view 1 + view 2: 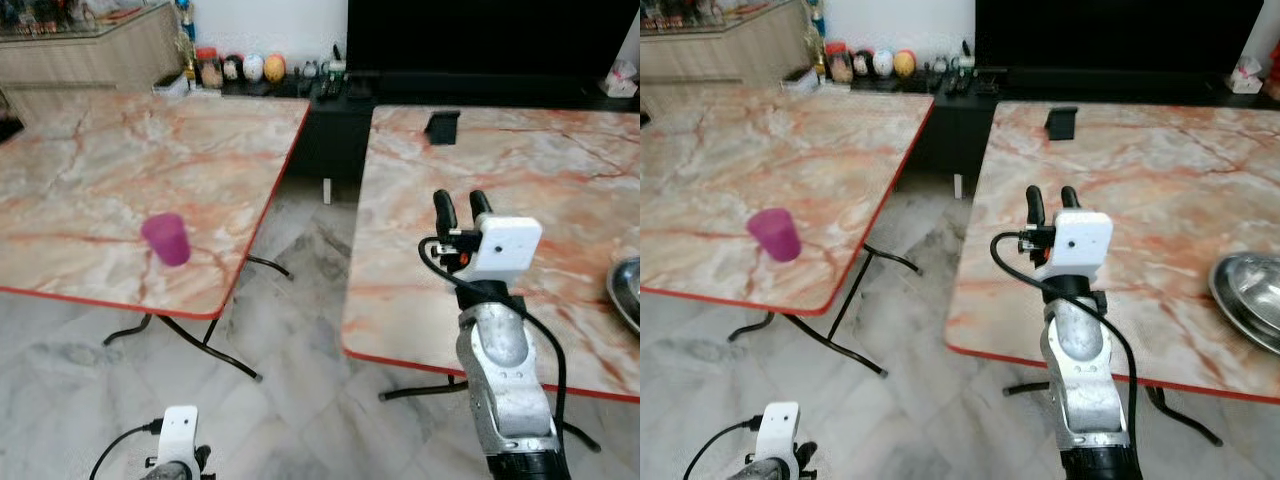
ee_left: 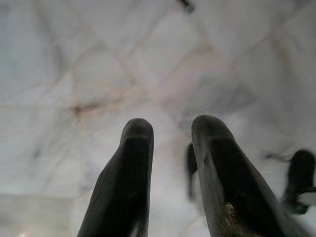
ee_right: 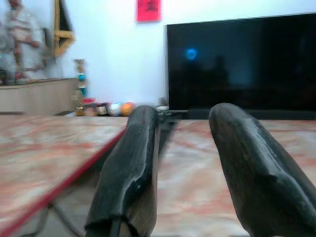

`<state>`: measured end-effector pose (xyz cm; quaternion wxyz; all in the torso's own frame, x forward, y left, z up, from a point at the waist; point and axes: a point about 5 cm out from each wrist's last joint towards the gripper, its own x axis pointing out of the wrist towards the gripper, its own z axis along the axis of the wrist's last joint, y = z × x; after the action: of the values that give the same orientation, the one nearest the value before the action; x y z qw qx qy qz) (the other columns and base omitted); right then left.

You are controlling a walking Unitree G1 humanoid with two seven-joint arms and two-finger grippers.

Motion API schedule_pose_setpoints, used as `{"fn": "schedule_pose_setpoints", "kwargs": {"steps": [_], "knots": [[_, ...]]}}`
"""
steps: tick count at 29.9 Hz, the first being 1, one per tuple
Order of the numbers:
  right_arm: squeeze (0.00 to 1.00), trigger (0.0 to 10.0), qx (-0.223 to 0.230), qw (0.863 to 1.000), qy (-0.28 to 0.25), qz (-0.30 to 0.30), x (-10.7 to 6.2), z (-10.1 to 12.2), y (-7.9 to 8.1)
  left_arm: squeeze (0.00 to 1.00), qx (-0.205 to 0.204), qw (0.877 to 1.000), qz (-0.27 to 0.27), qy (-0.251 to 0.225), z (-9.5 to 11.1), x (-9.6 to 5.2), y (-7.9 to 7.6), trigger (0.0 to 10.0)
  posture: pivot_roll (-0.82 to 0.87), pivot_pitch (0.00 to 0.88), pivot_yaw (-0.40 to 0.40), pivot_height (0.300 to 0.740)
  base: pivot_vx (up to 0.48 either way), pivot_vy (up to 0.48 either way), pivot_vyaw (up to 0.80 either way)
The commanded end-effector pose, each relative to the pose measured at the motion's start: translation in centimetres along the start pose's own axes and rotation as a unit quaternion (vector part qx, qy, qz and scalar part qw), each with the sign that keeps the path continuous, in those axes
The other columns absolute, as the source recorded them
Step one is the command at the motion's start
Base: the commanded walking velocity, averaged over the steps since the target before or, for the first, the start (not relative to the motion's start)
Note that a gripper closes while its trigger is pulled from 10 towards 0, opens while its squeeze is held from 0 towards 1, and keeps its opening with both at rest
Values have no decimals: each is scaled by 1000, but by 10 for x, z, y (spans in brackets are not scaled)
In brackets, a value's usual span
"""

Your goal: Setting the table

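1. right gripper (image 1: 462,203) raised over the right counter (image 1: 560,180), fingers apart, empty.
2. left gripper (image 2: 170,148) hangs low over the floor, fingers apart.
3. pink cup (image 1: 167,239) stands on the left counter (image 1: 100,170); steel bowl (image 1: 1250,295) sits at the right counter's edge.

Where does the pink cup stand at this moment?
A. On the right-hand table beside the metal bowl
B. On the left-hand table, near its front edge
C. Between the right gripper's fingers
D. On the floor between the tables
B: the pink cup stands on the left-hand table near its front red edge, while the right gripper, fingers apart and empty, is raised over the right-hand table.
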<state>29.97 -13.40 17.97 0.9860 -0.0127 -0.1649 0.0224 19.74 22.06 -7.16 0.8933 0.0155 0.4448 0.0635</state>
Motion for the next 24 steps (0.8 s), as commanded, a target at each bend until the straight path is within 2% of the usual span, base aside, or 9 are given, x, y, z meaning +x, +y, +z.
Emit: {"fn": "schedule_pose_setpoints", "kwargs": {"steps": [1,15,24], "knots": [[0,10000,-1,1000,-2,-8,0,2,-6,0,-2,1000,-1,7,-2,0,0,10000,-103,0,52,740,0,326,0],[0,10000,4,1000,6,-14,-2,-4,-8,0,-2,1000,-2,6,-2,0,0,10000,-101,0,51,740,0,325,0],[0,10000,3,999,31,-29,-7,-17,-17,0,-1,1000,-4,6,-3,0,-1,10000,-99,0,52,740,0,320,0]]}}
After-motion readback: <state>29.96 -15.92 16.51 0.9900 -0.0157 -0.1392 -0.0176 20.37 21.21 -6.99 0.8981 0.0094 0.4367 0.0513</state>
